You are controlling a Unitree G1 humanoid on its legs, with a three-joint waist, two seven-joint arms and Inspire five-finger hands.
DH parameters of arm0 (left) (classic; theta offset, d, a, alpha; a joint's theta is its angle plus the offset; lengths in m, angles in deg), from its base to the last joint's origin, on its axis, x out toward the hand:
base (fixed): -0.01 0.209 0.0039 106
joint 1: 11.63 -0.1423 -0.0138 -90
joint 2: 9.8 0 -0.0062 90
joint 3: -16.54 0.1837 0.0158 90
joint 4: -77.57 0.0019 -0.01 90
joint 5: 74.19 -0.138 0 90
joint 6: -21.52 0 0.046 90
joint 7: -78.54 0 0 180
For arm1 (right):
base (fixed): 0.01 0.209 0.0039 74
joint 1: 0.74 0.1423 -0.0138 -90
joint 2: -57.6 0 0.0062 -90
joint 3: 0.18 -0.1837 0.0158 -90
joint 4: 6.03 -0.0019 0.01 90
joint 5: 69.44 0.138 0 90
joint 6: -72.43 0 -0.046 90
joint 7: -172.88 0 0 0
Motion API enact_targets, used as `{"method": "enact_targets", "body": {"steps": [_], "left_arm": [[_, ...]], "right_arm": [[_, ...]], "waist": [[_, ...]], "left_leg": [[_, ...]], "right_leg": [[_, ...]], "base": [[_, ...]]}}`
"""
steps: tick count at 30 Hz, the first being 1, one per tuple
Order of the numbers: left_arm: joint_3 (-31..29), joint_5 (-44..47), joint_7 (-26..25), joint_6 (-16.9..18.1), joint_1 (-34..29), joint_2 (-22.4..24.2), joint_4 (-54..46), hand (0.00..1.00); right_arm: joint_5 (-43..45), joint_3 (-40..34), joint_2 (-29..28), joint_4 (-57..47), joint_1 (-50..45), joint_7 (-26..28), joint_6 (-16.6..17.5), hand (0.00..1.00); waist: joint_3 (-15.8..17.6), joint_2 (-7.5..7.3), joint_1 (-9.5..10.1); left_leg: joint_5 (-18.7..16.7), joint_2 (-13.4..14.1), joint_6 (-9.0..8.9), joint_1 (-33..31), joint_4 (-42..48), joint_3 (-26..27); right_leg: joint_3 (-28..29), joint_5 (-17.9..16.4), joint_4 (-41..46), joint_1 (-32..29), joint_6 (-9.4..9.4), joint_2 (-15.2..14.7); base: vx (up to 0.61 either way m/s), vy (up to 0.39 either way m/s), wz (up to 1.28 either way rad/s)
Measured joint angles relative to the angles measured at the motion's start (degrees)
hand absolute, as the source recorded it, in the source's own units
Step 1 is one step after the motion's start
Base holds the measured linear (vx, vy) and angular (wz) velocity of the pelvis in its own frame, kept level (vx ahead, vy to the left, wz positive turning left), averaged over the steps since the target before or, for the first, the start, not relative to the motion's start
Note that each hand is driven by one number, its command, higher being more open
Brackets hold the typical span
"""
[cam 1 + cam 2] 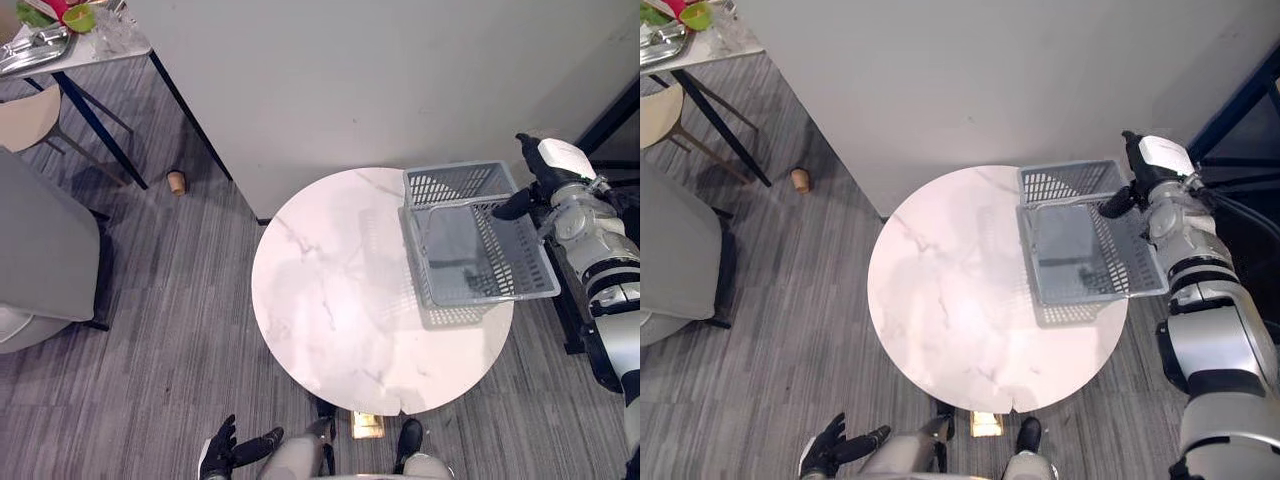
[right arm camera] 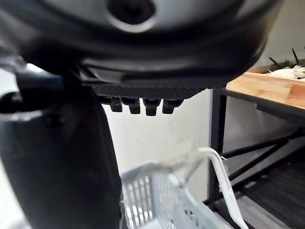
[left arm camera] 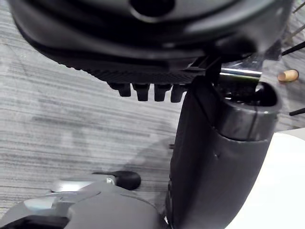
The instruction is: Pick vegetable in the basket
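A grey plastic basket [image 1: 460,183] stands on the right side of the round white marble table [image 1: 330,300], and I see nothing in it. My right hand [image 1: 548,165], its back in a white cover, hovers at the basket's far right corner, its dark thumb reaching to the rim. In the right wrist view its fingers [image 2: 143,105] are straight above the basket [image 2: 152,191] and the pale handle [image 2: 221,176]. Green-and-white vegetables [image 2: 286,71] lie on a wooden top beyond. My left hand [image 1: 222,450] hangs low off the table's near left with its fingers spread.
A small side table [image 1: 90,50] at the far left carries a metal tray and green and red produce [image 1: 62,14]. A grey seat [image 1: 40,250] stands at the left. A cork-like object [image 1: 177,182] lies on the floor. A white wall [image 1: 380,80] rises behind the table, with a dark frame [image 1: 610,120] to the right.
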Motion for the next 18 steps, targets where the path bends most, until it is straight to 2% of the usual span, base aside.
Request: {"method": "enact_targets", "body": {"steps": [3, 4, 9, 10, 18], "left_arm": [[0.0, 0.1, 0.0, 0.0, 0.5, 0.3, -0.1, 1.0], [-0.1, 0.1, 0.0, 0.0, 0.5, 0.2, -0.2, 1.0], [0.0, 0.1, 0.2, -0.1, 0.5, -0.8, -1.5, 1.0], [0.0, 0.1, 0.3, -0.1, 0.5, -0.8, -1.5, 1.0], [0.4, 0.1, 0.3, -0.2, 1.0, -0.8, -1.5, 1.0]], "right_arm": [[-1.8, 0.5, -0.1, 0.0, -1.6, -0.9, -0.4, 1.0], [-1.7, 0.5, 0.1, -0.5, -1.5, -1.0, -0.5, 1.0], [-1.6, 1.0, 0.6, -0.8, -1.5, -0.1, -1.0, 1.0], [-1.6, 1.0, 0.6, -0.8, -1.5, 0.0, -1.0, 0.0], [-2.2, 1.1, 1.4, -2.3, -2.6, -0.2, -1.1, 0.0]], "waist": [[0.6, 0.41, 0.15], [0.7, 0.25, 0.15], [1.5, -1.07, 0.2], [1.5, -1.1, 0.21], [1.6, -1.16, 1.25]], "left_leg": [[0.6, 0.0, 0.38, -1.8, 0.0, -0.3], [0.9, -0.1, 0.88, -1.9, 0.0, -0.3], [0.9, -0.3, 0.88, -1.8, 0.1, -0.8], [0.9, -0.3, 0.85, -1.8, 0.1, -0.8], [0.6, 0.2, 0.36, -1.8, 0.0, -0.5]], "right_leg": [[0.0, 0.1, 0.2, -1.6, 0.13, 0.0], [0.0, 0.2, 0.2, -1.7, 0.34, -0.1], [-0.2, 0.2, 0.4, -1.6, 0.33, -0.1], [-0.1, 0.1, 0.5, -1.6, 0.19, -0.1], [0.3, -0.3, 0.6, -2.0, -0.43, 0.3]], "base": [[-0.03, -0.001, 0.06], [0.01, -0.006, 0.06], [0.03, -0.015, 0.04], [0.0, 0.0, 0.0], [-0.01, -0.022, -0.03]]}}
